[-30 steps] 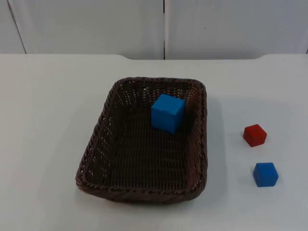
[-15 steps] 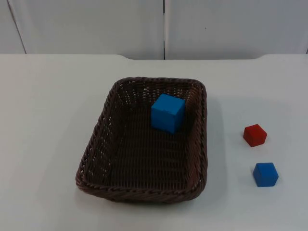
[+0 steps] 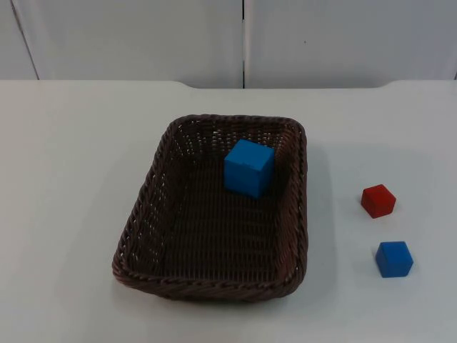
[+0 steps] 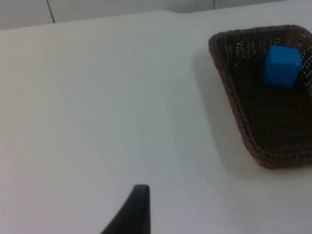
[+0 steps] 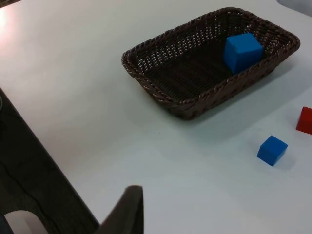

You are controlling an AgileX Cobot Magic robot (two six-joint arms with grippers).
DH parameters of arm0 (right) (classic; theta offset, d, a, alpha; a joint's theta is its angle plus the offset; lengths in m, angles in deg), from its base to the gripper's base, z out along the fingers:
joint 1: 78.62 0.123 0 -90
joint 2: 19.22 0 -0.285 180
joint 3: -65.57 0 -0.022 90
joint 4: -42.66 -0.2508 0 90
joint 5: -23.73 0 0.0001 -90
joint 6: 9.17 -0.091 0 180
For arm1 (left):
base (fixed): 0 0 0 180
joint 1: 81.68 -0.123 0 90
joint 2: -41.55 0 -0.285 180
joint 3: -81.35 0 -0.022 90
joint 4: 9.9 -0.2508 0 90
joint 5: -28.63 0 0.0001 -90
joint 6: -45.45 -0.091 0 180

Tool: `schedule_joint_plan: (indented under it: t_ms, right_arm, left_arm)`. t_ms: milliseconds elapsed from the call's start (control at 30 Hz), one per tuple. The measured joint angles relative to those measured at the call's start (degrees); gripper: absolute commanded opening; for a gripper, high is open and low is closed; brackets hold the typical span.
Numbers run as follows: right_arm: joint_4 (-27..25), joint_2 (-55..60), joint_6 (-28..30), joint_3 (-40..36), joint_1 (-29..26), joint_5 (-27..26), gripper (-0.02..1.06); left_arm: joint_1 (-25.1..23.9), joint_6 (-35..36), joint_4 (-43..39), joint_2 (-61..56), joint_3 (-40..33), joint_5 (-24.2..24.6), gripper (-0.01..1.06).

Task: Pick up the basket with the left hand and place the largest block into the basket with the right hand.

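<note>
Left gripper [image 4: 139, 207] and right gripper [image 5: 130, 207]: one black fingertip each visible above the table [image 3: 64, 179], well apart from the basket; jaw state cannot be told for either. Basket [image 3: 214, 282] (dark brown wicker) rests flat on the table. Large blue block [image 3: 248, 168] sits inside, near the far right wall. Red block [image 3: 378, 201] and small blue block [image 3: 394, 259] lie right of the basket, apart from it
</note>
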Motion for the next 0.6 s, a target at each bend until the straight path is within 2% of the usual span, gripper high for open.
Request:
schedule_joint_plan:
  t_ms: [600]
  right_arm:
    - [0.0, 0.0, 0.0, 0.0, 0.0, 0.0, 1.05]
  left_arm:
    - [0.0, 0.0, 0.0, 0.0, 0.0, 0.0, 1.05]
